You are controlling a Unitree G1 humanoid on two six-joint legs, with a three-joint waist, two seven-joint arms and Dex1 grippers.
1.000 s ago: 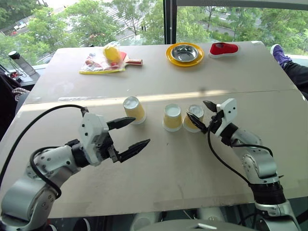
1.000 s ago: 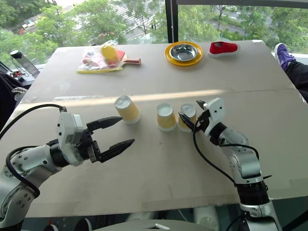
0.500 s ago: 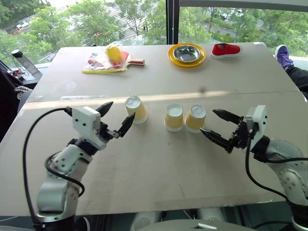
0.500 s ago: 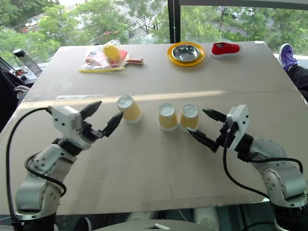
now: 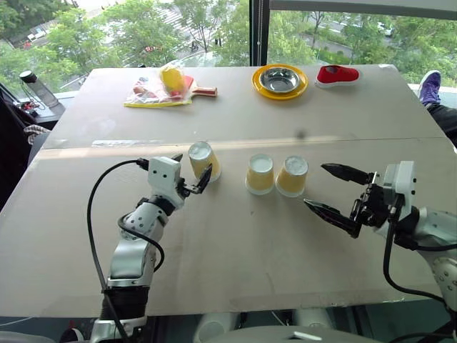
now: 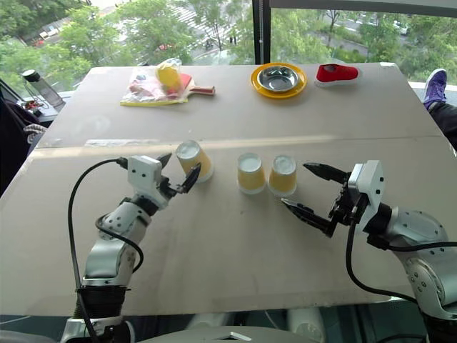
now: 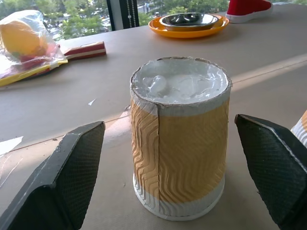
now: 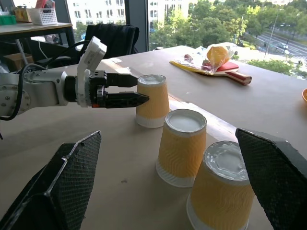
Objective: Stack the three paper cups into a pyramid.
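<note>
Three paper cups stand upside down in a row on the table, none stacked: the left cup [image 5: 203, 160], the middle cup [image 5: 259, 174] and the right cup [image 5: 292, 176]. The middle and right cups almost touch. My left gripper [image 5: 191, 169] is open, level with the left cup [image 7: 178, 134], which stands between its two fingers without touching either. My right gripper [image 5: 315, 186] is open and empty, a short way to the right of the right cup [image 8: 223, 189] and pointing toward the row.
At the far edge of the table lie a yellow plate [image 5: 263, 87] holding a steel bowl, a red shoe-like object [image 5: 335, 73] and a plastic bag with a paddle [image 5: 161, 89]. A dark bottle [image 5: 32, 87] stands off the table's left side.
My left gripper has swung forward to the left cup and now straddles it. My right gripper has drawn back to the right, away from the right cup.
</note>
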